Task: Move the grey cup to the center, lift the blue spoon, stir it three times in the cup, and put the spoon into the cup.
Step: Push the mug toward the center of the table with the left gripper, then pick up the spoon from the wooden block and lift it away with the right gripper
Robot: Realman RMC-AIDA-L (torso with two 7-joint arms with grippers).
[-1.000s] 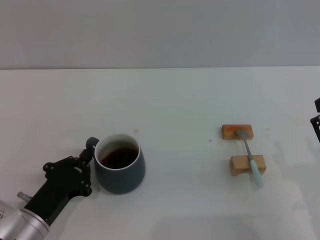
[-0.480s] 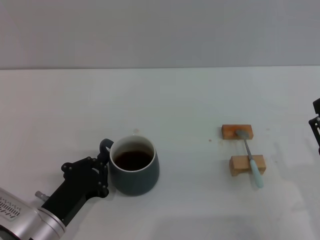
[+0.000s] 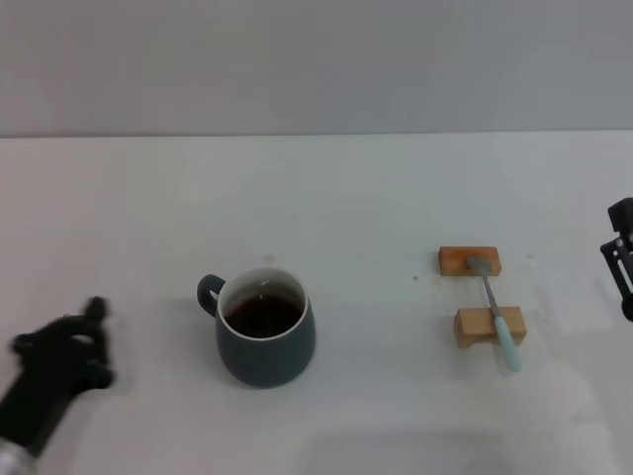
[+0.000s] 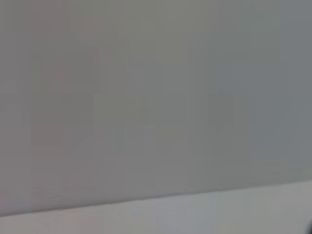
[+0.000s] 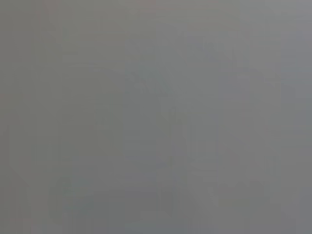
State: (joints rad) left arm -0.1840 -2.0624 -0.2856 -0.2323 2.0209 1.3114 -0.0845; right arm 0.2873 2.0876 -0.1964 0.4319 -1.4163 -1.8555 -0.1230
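Observation:
The grey cup [image 3: 265,336] stands on the white table left of centre in the head view, with dark brown liquid inside and its loop handle toward the left. My left gripper [image 3: 74,346] is blurred at the lower left, well clear of the cup and touching nothing. The blue spoon [image 3: 497,315] lies across two wooden blocks on the right, its silver bowl on the far block and its pale blue handle over the near one. At the right edge, beyond the spoon, only part of my right gripper [image 3: 621,259] shows. The right wrist view shows only blank grey, the left also a strip of white table.
The far wooden block [image 3: 455,260] and the near wooden block [image 3: 473,327] carry the spoon. The white table [image 3: 376,218] runs back to a grey wall.
The left gripper slid the cup rightward, then pulled back to the lower left. The right gripper has crept slightly inward from the right edge.

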